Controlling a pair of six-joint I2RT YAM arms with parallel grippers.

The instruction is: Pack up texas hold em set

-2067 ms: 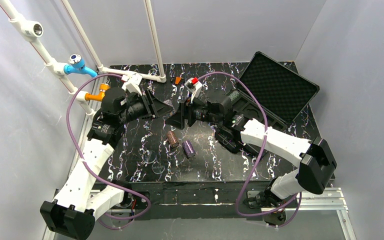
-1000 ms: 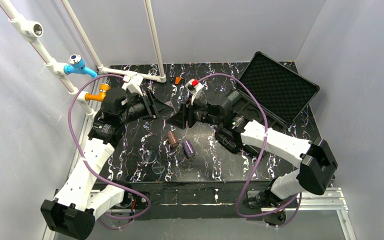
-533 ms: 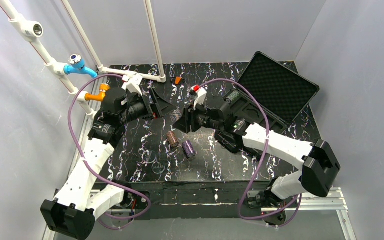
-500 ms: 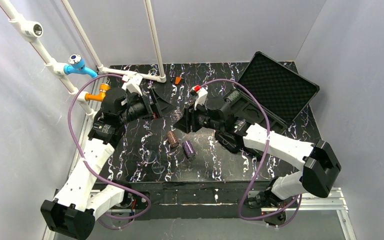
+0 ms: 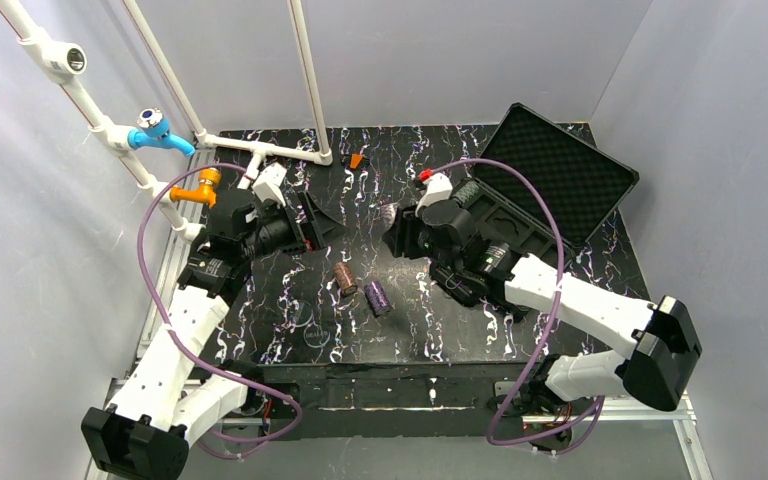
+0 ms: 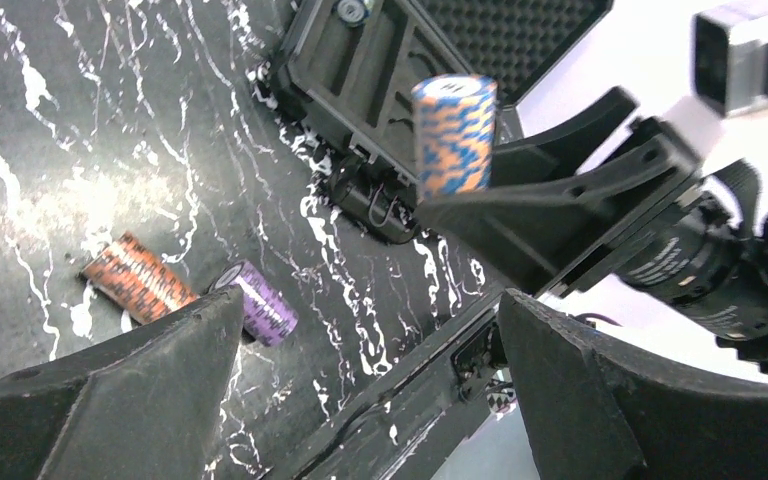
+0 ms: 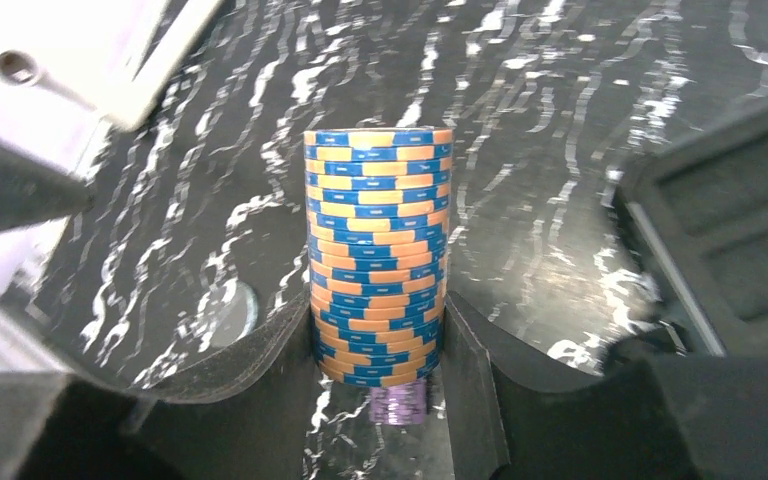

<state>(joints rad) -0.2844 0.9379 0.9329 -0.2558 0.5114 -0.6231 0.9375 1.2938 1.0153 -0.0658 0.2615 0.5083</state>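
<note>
The black white-veined marbled table [image 5: 290, 290] carries the black rectangular hard plastic case [image 5: 560, 175] at its far right, lid open and its egg-crate foam showing. What looks like a grey-green chip stack [image 5: 467, 190] lies in its moulded tray. The left gripper [image 6: 370, 300] hangs with its fingers spread wide, holding nothing. The right gripper [image 7: 377, 330] pinches the orange-and-blue cylindrical chip stack [image 7: 375, 250] by its lower sides, above the table beside the case. The brown chip stack [image 5: 345, 281] and the purple chip stack [image 5: 377, 297] lie on their sides, just beside each other, mid-table.
</note>
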